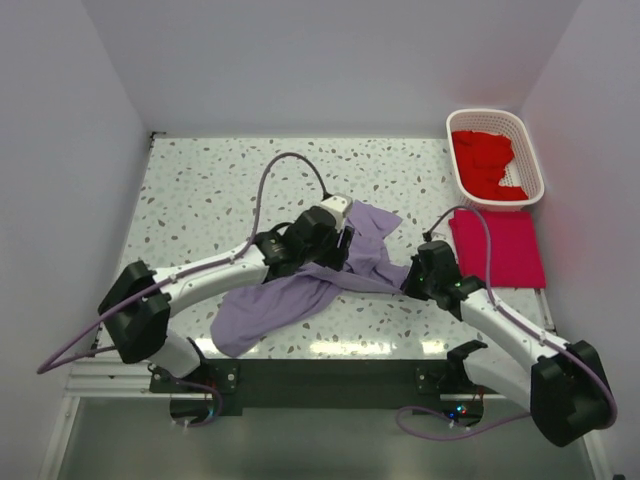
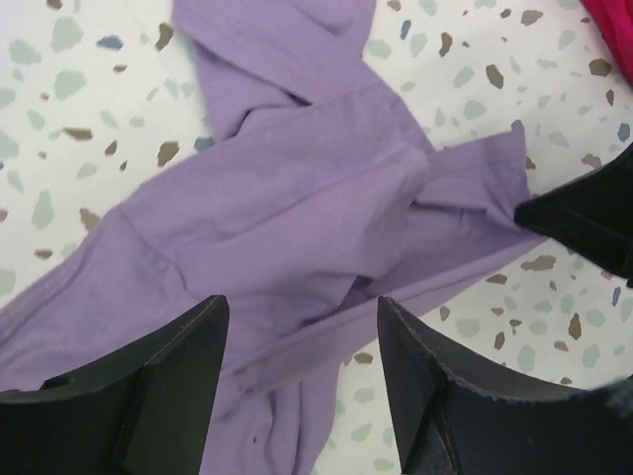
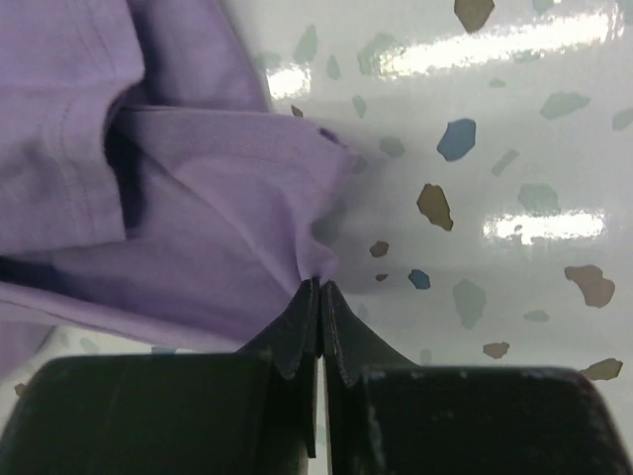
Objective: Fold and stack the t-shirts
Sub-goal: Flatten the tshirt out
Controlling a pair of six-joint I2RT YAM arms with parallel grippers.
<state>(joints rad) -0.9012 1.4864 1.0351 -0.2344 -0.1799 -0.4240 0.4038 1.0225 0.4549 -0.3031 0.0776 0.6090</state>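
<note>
A crumpled purple t-shirt (image 1: 300, 290) lies across the middle of the table; it also shows in the left wrist view (image 2: 297, 198) and the right wrist view (image 3: 148, 198). My left gripper (image 1: 345, 240) is open and empty, hovering over the shirt's upper part, its jaws wide apart (image 2: 302, 327). My right gripper (image 1: 408, 280) is shut on an edge of the purple t-shirt, pinching the cloth at its fingertips (image 3: 319, 287). A folded red t-shirt (image 1: 497, 248) lies flat at the right.
A white basket (image 1: 527, 150) holding red t-shirts (image 1: 485, 160) stands at the back right, just behind the folded red one. White walls close in the table on three sides. The speckled table top (image 1: 210, 190) shows at the left and back.
</note>
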